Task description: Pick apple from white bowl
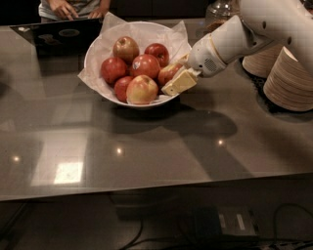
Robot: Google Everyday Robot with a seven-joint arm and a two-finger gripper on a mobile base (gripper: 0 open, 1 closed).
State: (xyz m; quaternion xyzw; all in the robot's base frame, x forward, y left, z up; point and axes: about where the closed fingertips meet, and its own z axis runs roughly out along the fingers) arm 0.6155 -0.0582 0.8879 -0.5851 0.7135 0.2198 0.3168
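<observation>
The white bowl (117,100), lined with crinkled white paper, stands at the back middle of the grey table and holds several apples. The apple (167,73), red with a paler patch, lies at the bowl's right rim. My gripper (173,78) reaches in from the right on a white arm. One pale finger (180,82) lies in front of the apple and the other behind it, and they close on it. The apple still rests in the bowl. A mostly yellow apple (142,90) sits at the front, with deep-red apples (145,65) behind it.
Stacks of tan paper plates (288,80) stand at the right edge, close to my arm. A dark laptop (58,34) and a person's hands (63,7) are at the back left. A glass jar (222,10) stands behind the arm.
</observation>
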